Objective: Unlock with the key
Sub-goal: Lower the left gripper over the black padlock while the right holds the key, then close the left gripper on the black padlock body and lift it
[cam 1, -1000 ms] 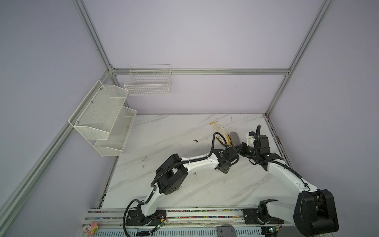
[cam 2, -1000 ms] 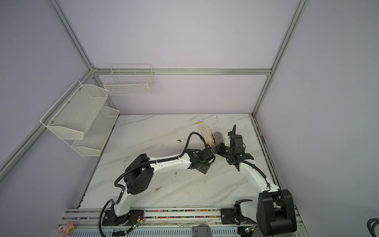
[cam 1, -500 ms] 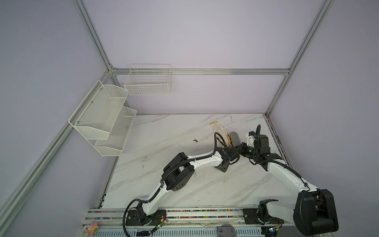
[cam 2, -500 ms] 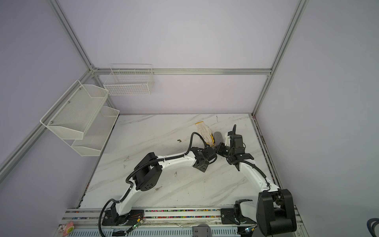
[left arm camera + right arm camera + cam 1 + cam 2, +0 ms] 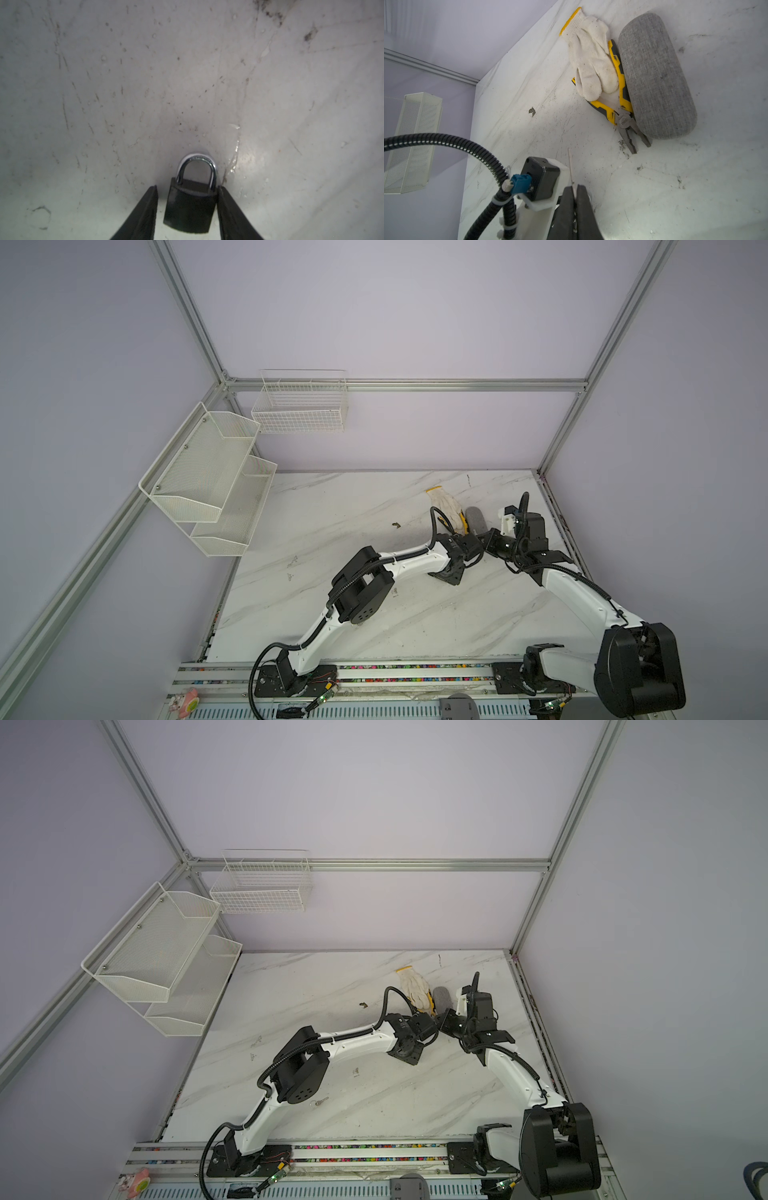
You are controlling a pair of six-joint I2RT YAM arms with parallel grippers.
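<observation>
While our left end effector (image 5: 187, 188) straddles the padlock (image 5: 189, 207), jaws spread, our right end effector (image 5: 574, 187) just right of it pinches the key (image 5: 570, 164), aimed left.

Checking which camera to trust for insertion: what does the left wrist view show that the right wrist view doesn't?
Left wrist only: the padlock, lying between the open fingers of the left end effector. Right wrist only: the key pinched in the right end effector, plus glove, pliers and grey case. Both: the marble table.
</observation>
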